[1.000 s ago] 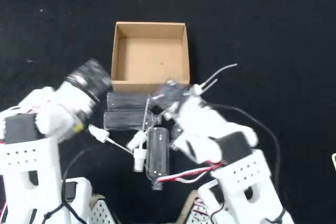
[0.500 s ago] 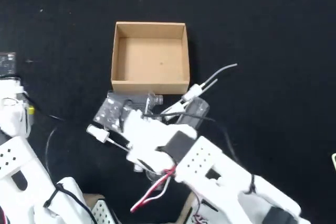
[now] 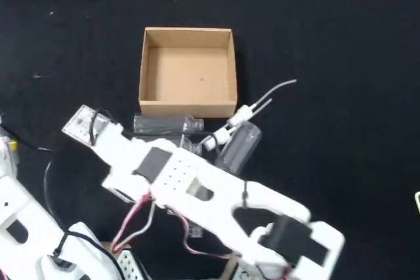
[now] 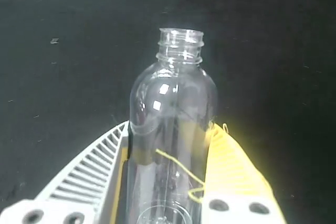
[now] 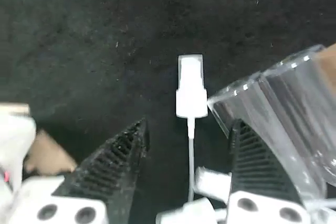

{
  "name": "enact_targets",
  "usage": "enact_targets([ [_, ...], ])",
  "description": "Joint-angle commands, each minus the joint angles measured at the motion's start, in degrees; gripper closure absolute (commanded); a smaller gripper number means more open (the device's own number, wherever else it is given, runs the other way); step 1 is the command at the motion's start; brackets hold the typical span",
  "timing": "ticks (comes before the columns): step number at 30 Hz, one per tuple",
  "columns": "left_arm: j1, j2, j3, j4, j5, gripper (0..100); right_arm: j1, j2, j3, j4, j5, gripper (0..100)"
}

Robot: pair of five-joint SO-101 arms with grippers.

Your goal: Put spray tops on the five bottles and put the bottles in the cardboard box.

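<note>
My left gripper (image 4: 169,125) is shut on a clear, uncapped bottle (image 4: 170,129) and holds it over black table. My right gripper (image 5: 188,125) is open, its black fingers on either side of a white spray top (image 5: 190,90) lying on the table, with a clear bottle (image 5: 283,114) close beside one finger. In the high view the right arm (image 3: 190,185) stretches leftward across the table. The cardboard box (image 3: 187,106) holds nothing. A bottle (image 3: 164,124) lies along the box's front wall, another bottle (image 3: 237,143) lies tilted nearby, and two spray tops (image 3: 239,115) rest next to it.
The left arm (image 3: 13,214) stands at the table's left edge. More spray tops (image 5: 210,182) lie near the right gripper's base. Black table stretches to the right of the box and behind it.
The left arm pulled back from the bottles to the left edge. The right arm swung left across the bottles. A tilted bottle now lies right of the box front.
</note>
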Motion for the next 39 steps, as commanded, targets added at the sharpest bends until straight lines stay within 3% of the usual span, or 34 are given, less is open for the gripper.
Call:
enact_targets([
  [1,-3.6,-0.1,-0.9,-1.5,0.2,91,-0.9,3.6,-5.8,-2.5,-0.9,79.1],
  [23,-4.7,-0.1,-0.4,-1.1,-4.7,91,-0.2,29.6,-27.6,-2.4,1.1,78.5],
  [34,-4.3,-0.1,-0.6,-1.1,-4.7,91,1.8,33.3,-27.2,3.4,1.1,79.1],
  [39,-4.3,-0.1,-0.4,-1.1,-4.7,91,2.5,33.1,-27.5,3.3,1.2,99.1],
])
